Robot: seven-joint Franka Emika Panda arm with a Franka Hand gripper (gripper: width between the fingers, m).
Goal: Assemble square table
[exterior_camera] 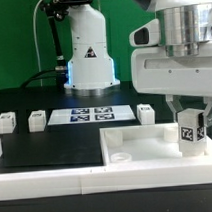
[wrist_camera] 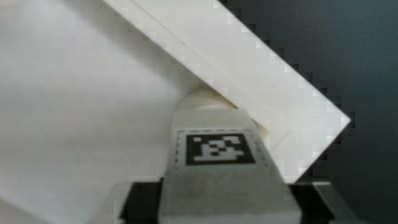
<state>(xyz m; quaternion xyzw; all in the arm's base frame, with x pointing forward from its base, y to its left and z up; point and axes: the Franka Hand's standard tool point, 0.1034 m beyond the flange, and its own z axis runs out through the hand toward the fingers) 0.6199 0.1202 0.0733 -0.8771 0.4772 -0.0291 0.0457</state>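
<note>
Exterior and wrist views of the square-table assembly. The gripper (exterior_camera: 191,116) (wrist_camera: 217,203) is closed on the held leg post (exterior_camera: 191,132) (wrist_camera: 217,150). Its two fingers (exterior_camera: 175,107) press on opposite sides of the post, and the gap between them is only as wide as the post. The post stands upright in the tabletop's corner with its black-and-white tag facing the exterior camera.

The square tabletop (exterior_camera: 147,162) (wrist_camera: 89,100) lies flat on the black worktop (exterior_camera: 46,147), at the front and toward the exterior view's right. A raised corner socket (exterior_camera: 119,154) shows near its corner on the exterior view's left.

The held leg post is on the part of the slab at the exterior view's right. In the wrist view its far end lies against a corner of the tabletop's raised rim.

Behind the tabletop, the marker board (exterior_camera: 91,116) lies flat on the worktop. Three loose posts stand in a row with it:
- the first leg post (exterior_camera: 6,122) and the second leg post (exterior_camera: 37,120), both to the exterior view's left of the board;
- the third leg post (exterior_camera: 145,112), just beside the board's edge on the exterior view's right.

The arm's base (exterior_camera: 87,55) stands at the back, centre.
</note>
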